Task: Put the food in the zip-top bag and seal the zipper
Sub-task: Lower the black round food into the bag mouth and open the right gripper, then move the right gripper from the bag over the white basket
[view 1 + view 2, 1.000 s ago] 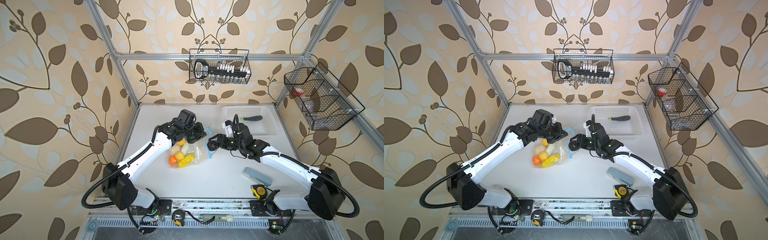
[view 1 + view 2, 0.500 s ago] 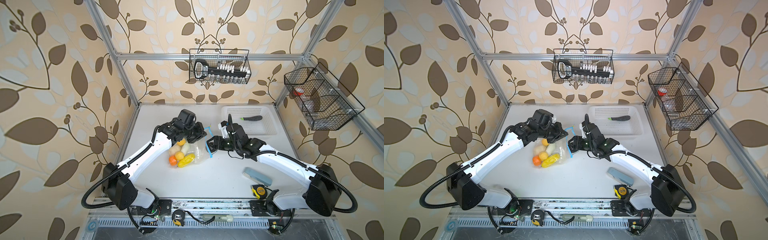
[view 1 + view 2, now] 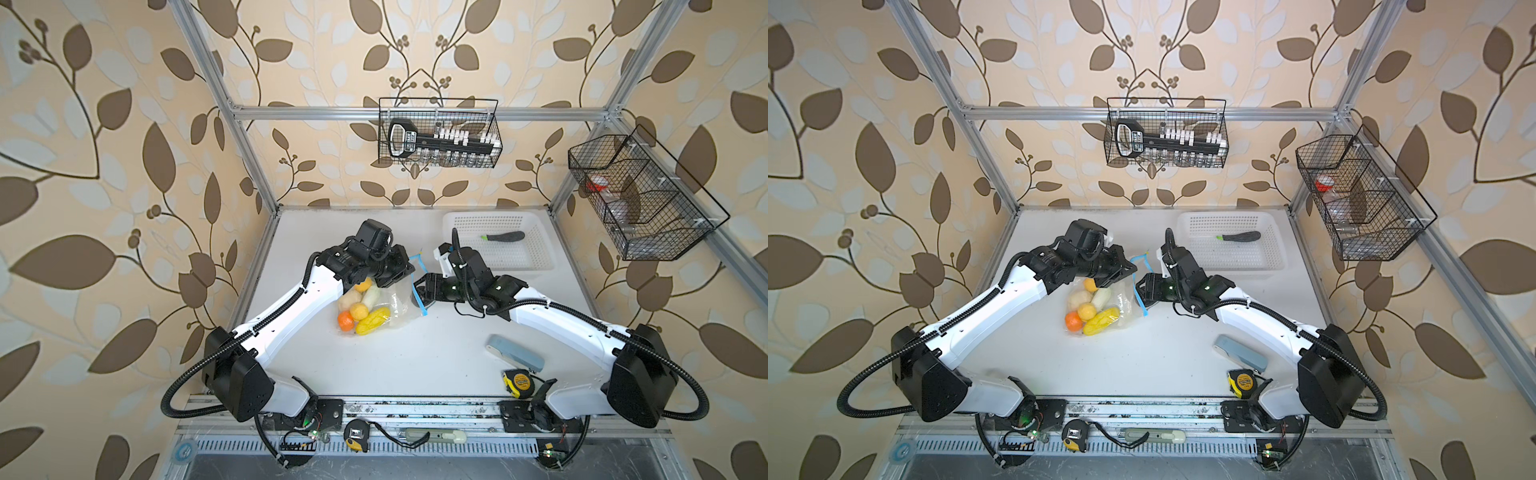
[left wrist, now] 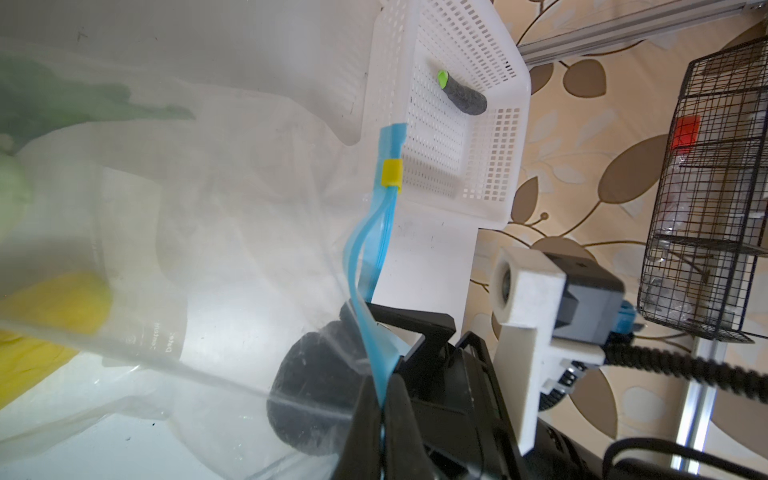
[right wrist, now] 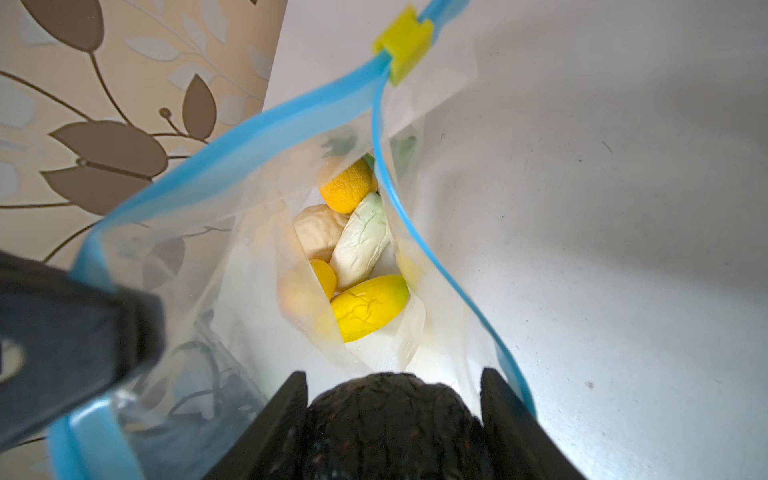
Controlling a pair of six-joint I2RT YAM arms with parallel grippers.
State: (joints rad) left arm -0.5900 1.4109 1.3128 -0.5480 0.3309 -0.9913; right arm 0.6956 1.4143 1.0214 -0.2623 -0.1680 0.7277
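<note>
At centre of table [image 3: 415, 365]: right gripper [image 5: 392, 384] clamped on dark round food piece [image 5: 390, 432]. Piece sits in open mouth of zip-top bag [image 3: 397, 307], between parted lips of zipper [image 5: 232, 137]. Opposite, left gripper [image 4: 380, 409] pinched tight on one blue lip, holding it up. Inside bag: orange, beige, pale green-white and yellow food [image 5: 365, 307]. Yellow slider [image 5: 403, 41] sits at far end of strip; mouth unsealed. Judgement: loading nearly done. Left to do: release dark piece, fetch green-tipped piece [image 3: 503, 237] lying in white basket [image 3: 498, 257], run slider across.
</note>
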